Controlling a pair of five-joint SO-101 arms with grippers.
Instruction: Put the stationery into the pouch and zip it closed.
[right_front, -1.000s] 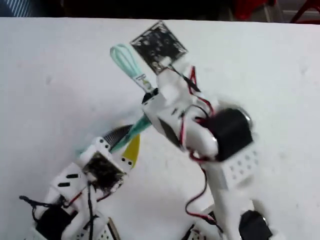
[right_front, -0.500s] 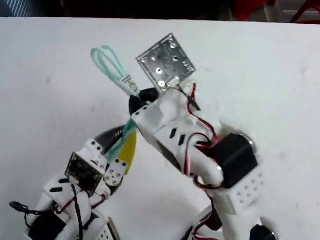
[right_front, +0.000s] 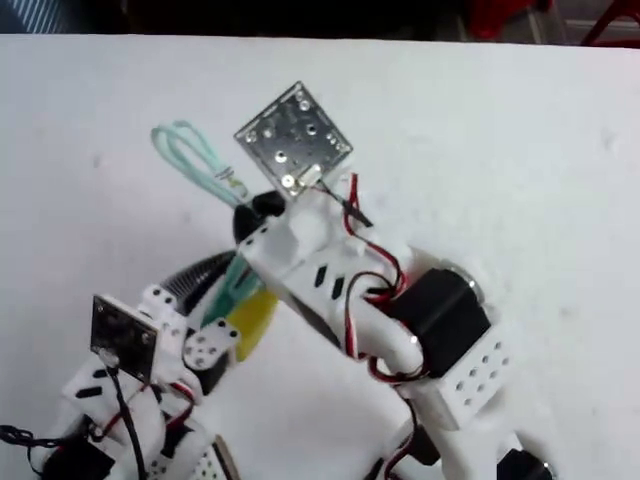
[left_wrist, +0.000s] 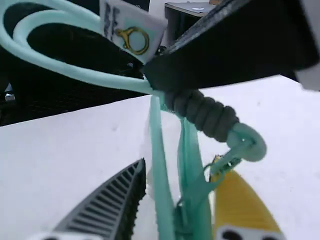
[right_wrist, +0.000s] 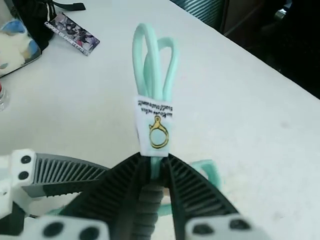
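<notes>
clearly right tool (right_wrist: 154, 161) clamps the mint cord (right_wrist: 150, 65) (tagged); whether left tool (left_wrist: 180, 172) grips, cannot tell.

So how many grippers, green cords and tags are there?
Grippers: 2 (left gripper, right gripper)
Cord: 1
Tag: 1
Total: 4

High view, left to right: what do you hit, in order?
Left arm's camera board → mint cord loop → right arm's camera board → right arm's black motor.
</notes>
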